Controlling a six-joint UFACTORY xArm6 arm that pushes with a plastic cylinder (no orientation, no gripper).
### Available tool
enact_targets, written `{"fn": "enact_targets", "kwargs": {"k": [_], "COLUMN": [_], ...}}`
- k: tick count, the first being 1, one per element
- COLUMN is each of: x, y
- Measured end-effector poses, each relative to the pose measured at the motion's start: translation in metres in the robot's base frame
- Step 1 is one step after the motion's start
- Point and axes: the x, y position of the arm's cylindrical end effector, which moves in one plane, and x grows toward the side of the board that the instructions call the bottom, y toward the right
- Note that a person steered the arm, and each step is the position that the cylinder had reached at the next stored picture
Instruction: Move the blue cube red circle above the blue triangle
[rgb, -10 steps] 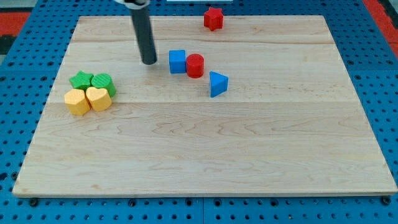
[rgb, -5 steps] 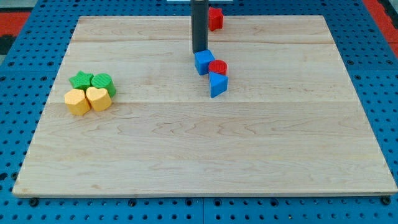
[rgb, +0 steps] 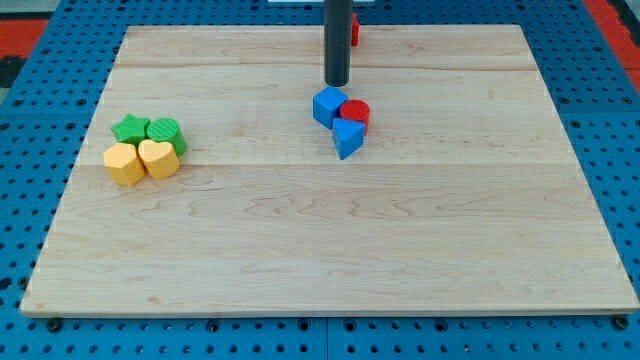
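Note:
The blue cube (rgb: 327, 105) sits near the board's upper middle, turned corner-on. The red circle (rgb: 355, 111) touches its right side. The blue triangle (rgb: 347, 138) lies just below both and touches them. My tip (rgb: 337, 83) stands just above the blue cube, a small gap from its top edge. The dark rod rises from there out of the view's top.
A red star (rgb: 353, 29) sits at the board's top edge, partly hidden behind the rod. At the view's left are a green star (rgb: 130, 128), a green block (rgb: 166, 131), a yellow heart and a yellow hexagon (rgb: 141, 160) in a tight cluster.
My tip swept right from the cube's left, then up the board. The blue cube and red circle were pushed right against the blue triangle; the triangle shifted slightly.

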Motion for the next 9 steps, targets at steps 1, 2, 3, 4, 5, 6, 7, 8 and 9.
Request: {"fn": "enact_targets", "kwargs": {"k": [1,2,3,4,5,6,7,8,9], "x": [0.005,0.010,0.023,0.040,0.034,0.023,0.023,0.028,0.035], "y": [-0.006,-0.017,-0.029,-0.035,-0.035,-0.022,-0.014,-0.017,-0.020]}}
